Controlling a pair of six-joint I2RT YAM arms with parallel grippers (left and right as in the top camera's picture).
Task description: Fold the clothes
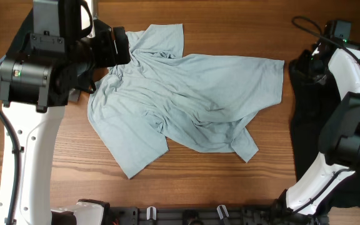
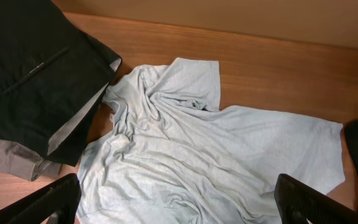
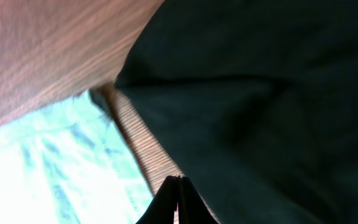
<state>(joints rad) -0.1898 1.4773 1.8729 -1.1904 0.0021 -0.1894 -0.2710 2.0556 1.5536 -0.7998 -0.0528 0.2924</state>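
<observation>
A large pale light-blue T-shirt [image 1: 186, 94] lies crumpled and spread across the middle of the wooden table. My left gripper [image 1: 119, 45] hovers above the shirt's far left part, near the collar and one sleeve. In the left wrist view it [image 2: 178, 182] is open wide, both black fingers [image 2: 48, 202] above the shirt [image 2: 191, 149], holding nothing. My right gripper [image 1: 306, 65] sits at the right over a black garment [image 1: 308, 125]. In the right wrist view its fingertips [image 3: 178, 186] are pressed together with nothing seen between them, at the edge of the black cloth [image 3: 266, 93], the shirt's hem [image 3: 48, 162] to the left.
A folded black garment [image 2: 36, 68] on a grey one [image 2: 11, 158] lies left of the shirt in the left wrist view; the left arm hides them overhead. Bare wood [image 1: 230, 25] shows behind and in front of the shirt. The arm bases line the near edge [image 1: 186, 215].
</observation>
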